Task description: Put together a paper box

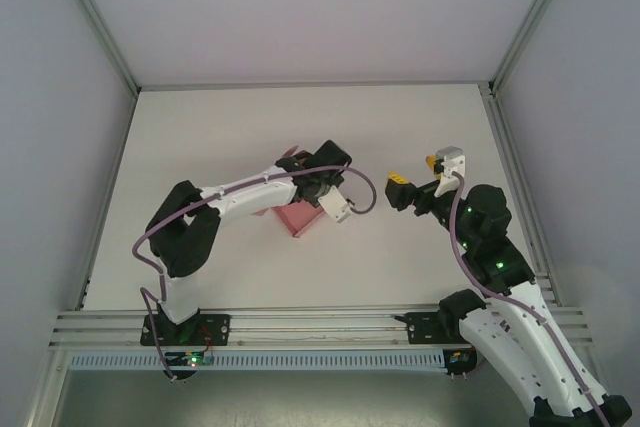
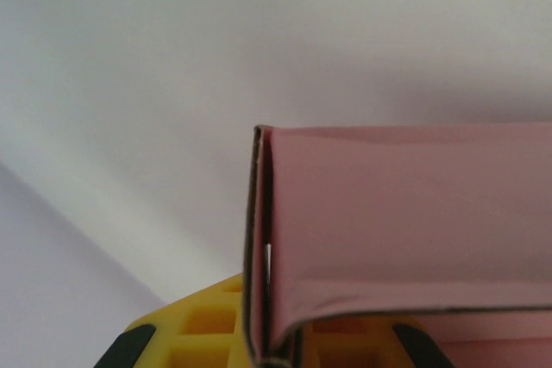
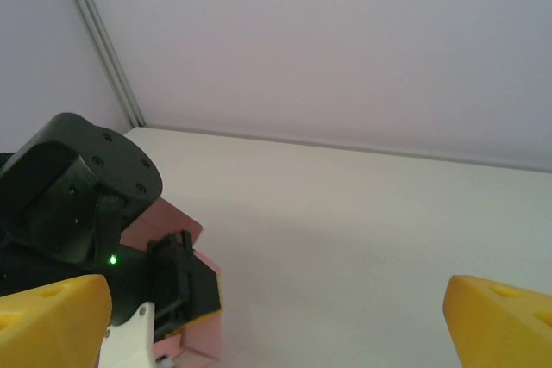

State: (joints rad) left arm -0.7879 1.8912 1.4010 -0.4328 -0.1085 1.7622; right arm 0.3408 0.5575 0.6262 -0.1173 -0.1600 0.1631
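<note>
I read the paper box (image 1: pixel 298 219) near the middle of the table (image 1: pixel 250 127), slightly toward the near edge and left of centre. In the left wrist view it is folded pink card. A broad panel runs to the right, a narrow upright fold closes its left end, and the lower edge curls. The left gripper (image 2: pixel 274 349) is closed on that upright fold, with yellow fingers (image 2: pixel 203 333) on both sides of the card. From above, the left arm and its purple cable (image 1: pixel 366 194) overhang the box's far and right sides and cover part of it.

The right gripper (image 1: pixel 415 170) hovers to the right of the box and apart from it, jaws spread wide, holding nothing. In its wrist view the black wrist housing (image 3: pixel 73 187) of the left arm stands in front of the box and hides most of it.

Open white surface runs from the box to the far edge and to both side edges. Aluminium rails (image 1: pixel 320 322) line the near edge. Grey walls (image 1: pixel 50 167) close off the sides.
</note>
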